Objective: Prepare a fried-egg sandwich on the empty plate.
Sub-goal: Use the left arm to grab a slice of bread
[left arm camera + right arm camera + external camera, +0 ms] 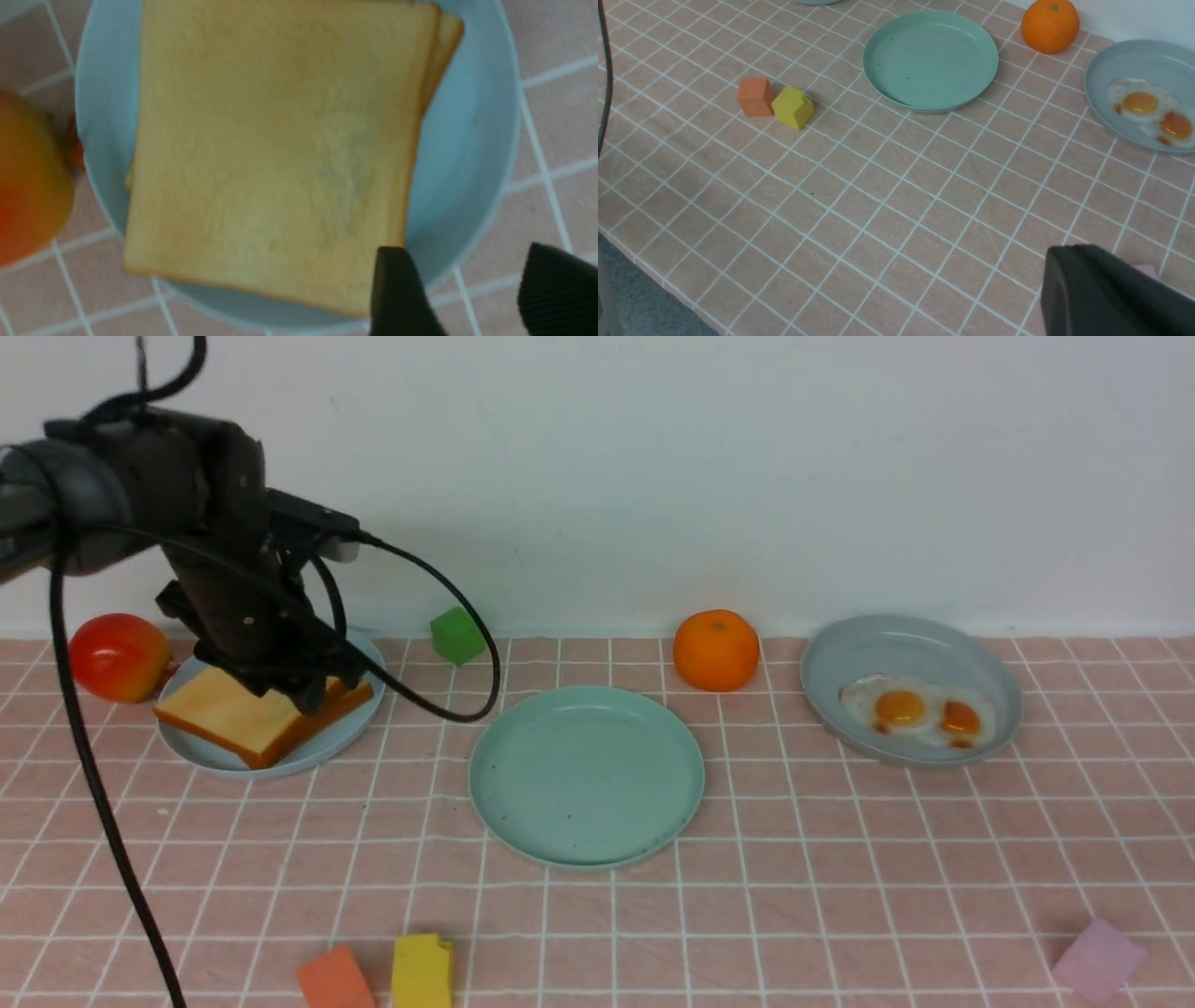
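The left arm (140, 495) hangs over the blue plate (329, 747) at the far-left corner of the surface (840, 896). The toast (247, 719) is on that plate: two slices stacked, the top one slightly offset so the lower slice's edge peeks out along one side. The left fingers (397, 294) stand apart. One overlaps a corner of the top slice, the other sits out past the plate rim over the cloth. The wrist view doesn't show whether either finger touches the toast. The green plate (586, 775) sits mid-surface, well apart from both other plates. The grey plate (896, 649) is toward the far-right corner and holds two eggs side by side, whites joined. The egg (899, 707) with the yellow-orange yolk is on the side nearer the green plate, and the second egg (960, 719), with a redder yolk, is next to it. Of the right fingers (1111, 289), only a dark block shows at the edge of the wrist view, above the near-right part of the surface, so apart or together can't be told. Other items: an orange (715, 650) at the far edge between the green and grey plates, and a green cube (457, 635) at the far edge near the blue plate. A red-yellow fruit (119, 656) lies just beside the blue plate at the left edge. An orange block (334, 980) and a yellow block (422, 971) are side by side at the near edge, and a pink block (1098, 959) is near the near-right corner.
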### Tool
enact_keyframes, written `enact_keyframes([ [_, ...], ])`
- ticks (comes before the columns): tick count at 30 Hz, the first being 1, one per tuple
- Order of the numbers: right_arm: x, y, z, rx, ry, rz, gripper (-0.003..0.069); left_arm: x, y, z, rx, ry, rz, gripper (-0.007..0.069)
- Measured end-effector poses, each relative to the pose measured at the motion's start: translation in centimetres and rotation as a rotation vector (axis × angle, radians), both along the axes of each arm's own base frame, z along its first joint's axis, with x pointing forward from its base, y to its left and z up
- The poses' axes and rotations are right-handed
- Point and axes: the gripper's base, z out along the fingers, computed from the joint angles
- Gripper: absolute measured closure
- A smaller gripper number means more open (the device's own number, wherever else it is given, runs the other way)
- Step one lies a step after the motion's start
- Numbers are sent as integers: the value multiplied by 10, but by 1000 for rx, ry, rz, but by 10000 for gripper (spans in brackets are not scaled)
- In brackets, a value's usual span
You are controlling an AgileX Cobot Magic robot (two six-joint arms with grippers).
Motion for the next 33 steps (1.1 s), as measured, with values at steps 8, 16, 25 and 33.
enact_keyframes([
  [8,1,0,1,5,-11,-3,629,16,0,-24,34,-59,-34,232],
  [16,1,0,1,6,-13,-4,624,22,0,-41,55,-60,-51,298],
  [25,1,0,1,7,-13,-4,617,22,0,-40,58,-66,-54,531],
  [33,1,0,1,7,-14,-4,615,23,1,-38,71,-65,-57,638],
])
